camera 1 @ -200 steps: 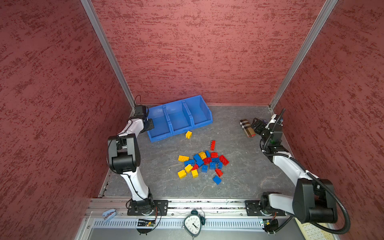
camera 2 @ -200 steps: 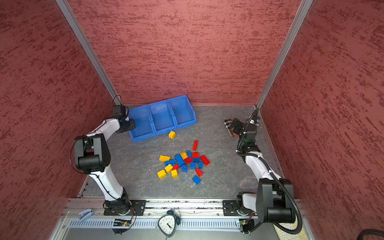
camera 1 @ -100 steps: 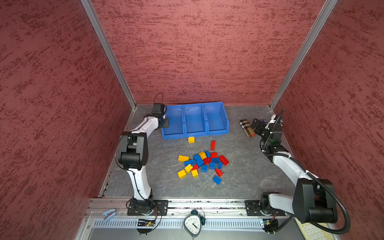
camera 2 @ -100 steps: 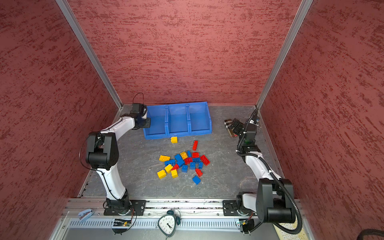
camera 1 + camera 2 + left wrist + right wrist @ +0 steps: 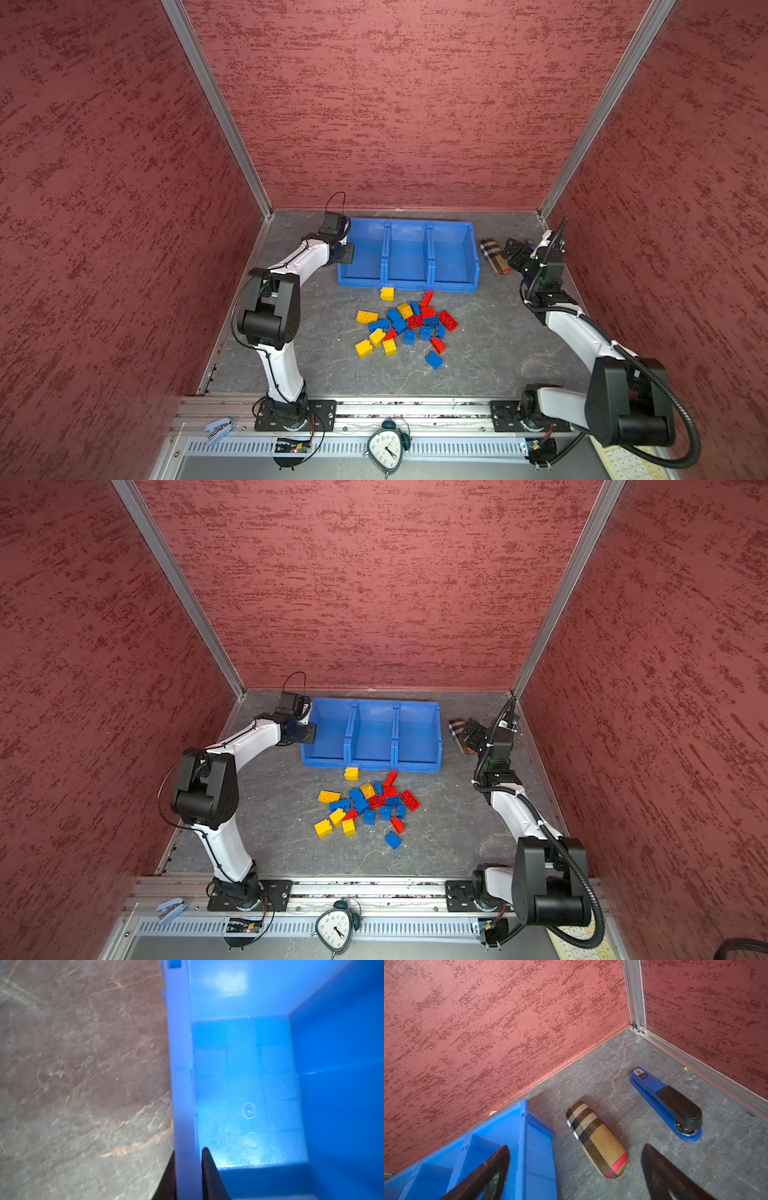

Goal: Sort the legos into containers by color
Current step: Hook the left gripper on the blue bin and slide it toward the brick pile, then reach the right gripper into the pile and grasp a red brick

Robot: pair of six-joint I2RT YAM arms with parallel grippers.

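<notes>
Bins [image 5: 408,258] have been dragged square by the left gripper [image 5: 346,252], pinched on their end wall, so legos [image 5: 405,326] are now piled just in front of them, none binned yet; right gripper [image 5: 513,252] is held spread past the bins' other end.

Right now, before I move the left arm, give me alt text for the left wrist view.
The left claw is shut on the side wall of a blue bin, one finger inside and one outside. The bin compartment in view holds no bricks, and grey veined tabletop lies beside it.
</notes>
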